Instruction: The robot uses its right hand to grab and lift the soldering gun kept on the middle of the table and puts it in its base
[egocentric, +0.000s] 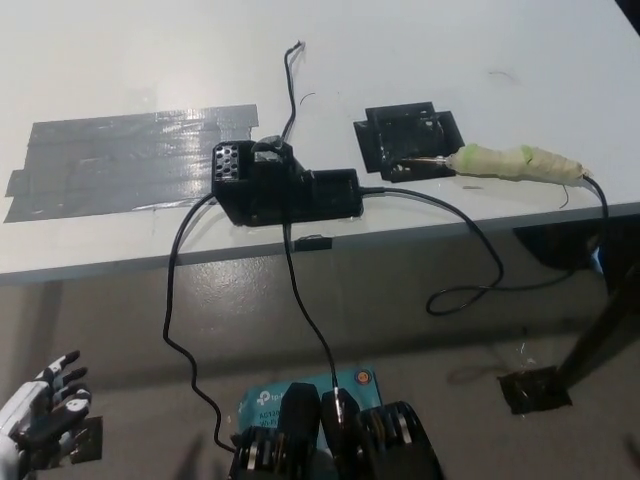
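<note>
Left hand (40, 410): white, seen at the lower-left corner, below the table edge; fingers spread apart, nothing grasped; wrist cut off by the frame.
Right hand: not seen anywhere in the head view, so its fingers cannot be judged.
Soldering gun (515, 163): laid flat near the table's right front edge, handle wrapped in pale green; metal tip rested on the black tape patch.
Tape patch: black, flat; only the tip is carried on it.
Base (black box (285, 185)): empty, at the front edge, cables hung down from it.
Grey tape (120, 160): stuck on the table (450, 50), left.
</note>
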